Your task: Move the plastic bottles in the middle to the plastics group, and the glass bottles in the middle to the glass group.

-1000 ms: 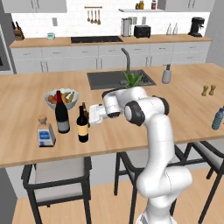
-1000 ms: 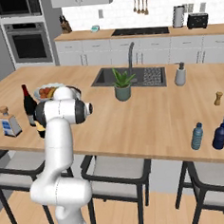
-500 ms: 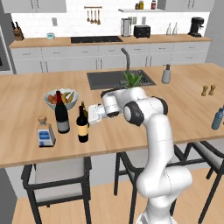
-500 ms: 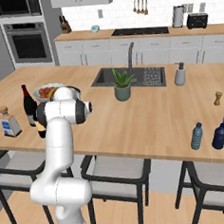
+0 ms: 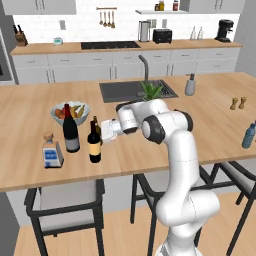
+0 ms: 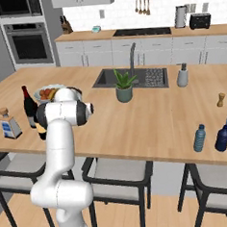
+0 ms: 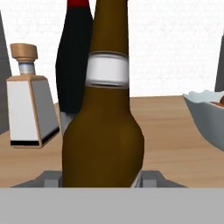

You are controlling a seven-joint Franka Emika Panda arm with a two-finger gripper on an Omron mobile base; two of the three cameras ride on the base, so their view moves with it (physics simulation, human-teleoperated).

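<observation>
Now hand (image 5: pixel 101 133) pinching upright brown bottle (image 7: pixel 103 131) low, between fingers.

The counter (image 5: pixel 30 170) is viewed from behind the arm, forward and downward, by two base cameras, left and right; its bottles and sink (image 6: pixel 146 77) are shared. The brown beer bottle (image 7: pixel 103 131) is seen very close from the hand camera.

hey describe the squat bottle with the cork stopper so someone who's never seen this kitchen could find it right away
Start at the long wooden island counter and go to its left end, near the fruit bowl. The squat square bottle stands nearest the front edge, left of two dark wine bottles. Unlike those tall dark ones, it is short, pale, blue-labelled and corked.
</observation>
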